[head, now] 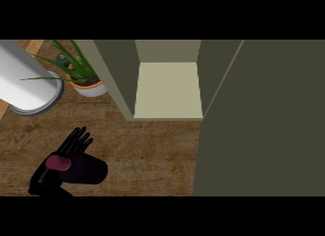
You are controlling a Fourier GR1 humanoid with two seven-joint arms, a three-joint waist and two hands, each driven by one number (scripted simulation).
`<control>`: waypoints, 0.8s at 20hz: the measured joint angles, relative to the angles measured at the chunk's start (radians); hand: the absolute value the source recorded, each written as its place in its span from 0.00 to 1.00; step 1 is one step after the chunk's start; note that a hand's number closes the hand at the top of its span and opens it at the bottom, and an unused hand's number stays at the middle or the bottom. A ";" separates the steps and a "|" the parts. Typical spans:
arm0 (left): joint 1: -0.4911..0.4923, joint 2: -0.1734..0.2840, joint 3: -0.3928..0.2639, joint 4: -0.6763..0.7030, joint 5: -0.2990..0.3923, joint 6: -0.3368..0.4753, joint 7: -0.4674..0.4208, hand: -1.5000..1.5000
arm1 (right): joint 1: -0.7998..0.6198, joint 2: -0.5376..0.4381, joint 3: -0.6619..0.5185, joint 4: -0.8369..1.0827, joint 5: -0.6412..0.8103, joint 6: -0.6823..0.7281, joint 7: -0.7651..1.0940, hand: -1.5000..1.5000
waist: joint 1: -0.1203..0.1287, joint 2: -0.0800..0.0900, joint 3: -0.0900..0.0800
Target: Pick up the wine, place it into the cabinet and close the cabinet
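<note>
One hand shows, the left hand (73, 145), well out in front of the cabinet (168, 87) and to its left, fingers straight and spread behind the wine (80, 168), not curled round it. Farther left of the cabinet stand a white cylinder (19, 76) and a potted plant (80, 73). The wine bottle stands on the counter (151, 152) just against that hand, dark body below, reddish cap on top, so its long axis runs upright, neck toward the camera. Likely glass: heavy, stiff, smooth and breakable, best grasped around the wide body. Right of the shelf, the open cabinet door (273, 120) fills the view.
</note>
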State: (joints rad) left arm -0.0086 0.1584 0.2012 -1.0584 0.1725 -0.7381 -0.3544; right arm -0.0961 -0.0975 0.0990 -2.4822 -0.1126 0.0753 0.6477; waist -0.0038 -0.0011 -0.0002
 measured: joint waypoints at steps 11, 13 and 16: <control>-0.059 0.000 -0.023 0.108 0.031 -0.033 -0.020 1.00 | -0.016 -0.006 -0.013 -0.007 0.009 0.000 0.026 0.00 | -0.004 0.000 0.000; -0.055 -0.008 -0.046 0.101 0.010 -0.030 -0.038 1.00 | -0.010 -0.005 -0.030 -0.004 0.007 0.008 0.013 0.00 | -0.004 0.000 0.000; -0.066 -0.003 -0.070 0.100 -0.018 -0.021 -0.066 1.00 | -0.002 0.006 -0.018 -0.003 0.008 0.009 0.006 0.00 | -0.004 0.000 0.000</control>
State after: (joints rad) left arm -0.0747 0.1557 0.1309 -0.9581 0.1545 -0.7588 -0.4201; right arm -0.0983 -0.0911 0.0813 -2.4856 -0.1044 0.0841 0.6542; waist -0.0077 -0.0013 -0.0004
